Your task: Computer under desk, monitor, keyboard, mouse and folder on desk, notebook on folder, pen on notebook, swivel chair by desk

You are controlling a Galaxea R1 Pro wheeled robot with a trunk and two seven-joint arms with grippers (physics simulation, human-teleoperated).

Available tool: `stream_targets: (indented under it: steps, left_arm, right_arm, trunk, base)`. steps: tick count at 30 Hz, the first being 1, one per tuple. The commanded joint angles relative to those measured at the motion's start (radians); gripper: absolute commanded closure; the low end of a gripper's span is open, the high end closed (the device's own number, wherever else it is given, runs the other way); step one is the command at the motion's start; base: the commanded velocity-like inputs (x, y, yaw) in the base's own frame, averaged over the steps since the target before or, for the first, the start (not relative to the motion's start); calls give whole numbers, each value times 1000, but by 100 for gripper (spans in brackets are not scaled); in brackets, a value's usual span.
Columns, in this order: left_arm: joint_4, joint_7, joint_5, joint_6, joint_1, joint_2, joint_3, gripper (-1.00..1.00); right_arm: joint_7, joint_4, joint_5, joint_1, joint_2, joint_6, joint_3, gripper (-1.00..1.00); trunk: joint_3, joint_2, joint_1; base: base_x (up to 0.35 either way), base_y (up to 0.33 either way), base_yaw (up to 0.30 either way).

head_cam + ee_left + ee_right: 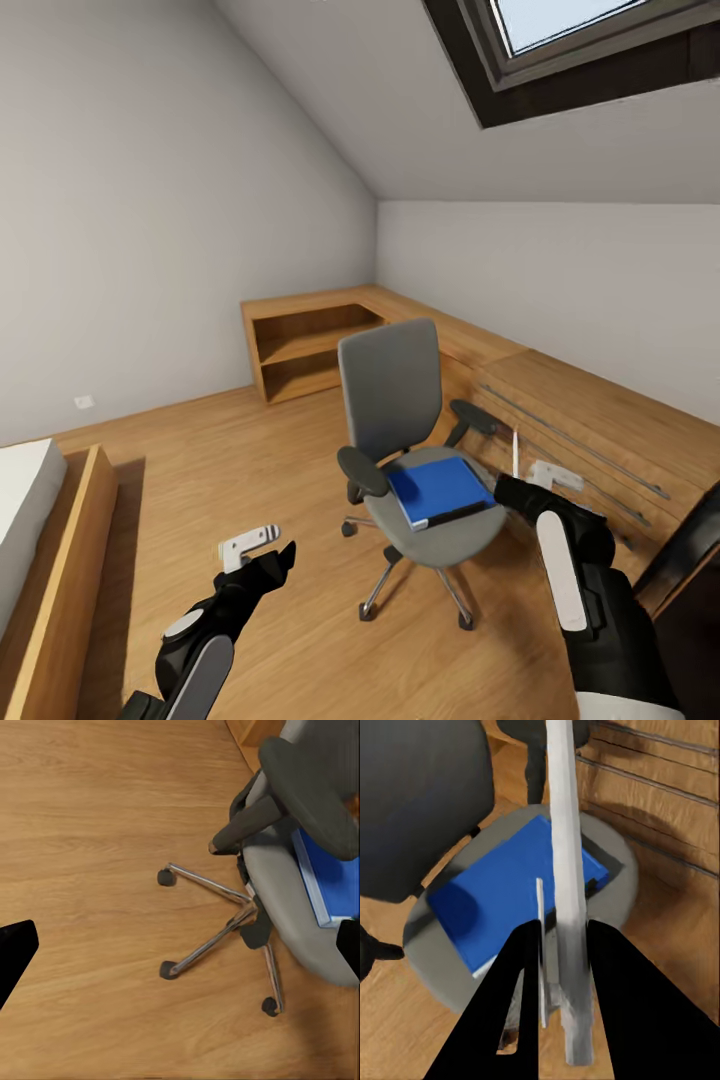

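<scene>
Blue folder [441,490]: lies flat on the seat of the swivel chair [392,390], a dark strip along its near edge; not yet on any desk.

Right gripper [527,468]: just beside the seat's edge, closed on a thin white rod, most likely the pen [566,885], which stands upright above the folder. You cannot take the folder with that hand while it is full; set the pen down first or use the other hand.

Left gripper [250,545]: over bare floor, well apart from the chair; whether it is open or closed you cannot tell.

Approach: come in low at the folder's free edge, since the armrests crowd both sides.

Surface: wood-plank floor [90,832]; chair on castors, likely to roll if nudged.

Room: sloped grey walls, skylight, low wooden shelving [305,345].
</scene>
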Motion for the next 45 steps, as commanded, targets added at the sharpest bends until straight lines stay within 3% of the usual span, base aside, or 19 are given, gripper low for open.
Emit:
stream_targets:
  steps: [1,3,7,11,29,40,45]
  left_arm:
    - [-1,11,10,1,-1,1,-3,-100]
    - [7,11,5,0,-1,2,-41,-100]
    - [9,11,-18,-1,-1,3,-73,-100]
    - [10,12,-26,-1,-1,3,-79,-100]
    - [25,12,-26,-1,-1,0,-82,-100]
    - [27,12,-24,-1,-1,0,-83,-100]
    - [27,12,-24,-1,-1,0,-81,-100]
  right_arm:
    - [-6,-1,-31,-1,0,1,-14,100]
    - [-6,-5,-81,-1,2,5,-91,100]
    - [-5,-9,-91,-1,2,6,-111,100]
    - [-4,-18,-95,-1,2,4,-165,100]
    - [-3,-18,-95,-1,-2,-1,-202,100]
    - [-1,4,-87,-1,-5,-8,-199,100]
    - [-8,76,-14,-3,-6,-6,-186,100]
  trunk:
    - [-1,-1,0]
    - [-1,-1,0]
    - [-1,-1,0]
    - [1,-1,0]
    - [8,-1,0]
    - [6,-1,0]
    - [6,-1,0]
  base:
    - [0,-8,-230]
    - [0,-207,-67]
    - [0,-311,-15]
    - [0,-344,-100]
    - [24,-346,-238]
    - [14,-344,-22]
    - [0,-151,0]
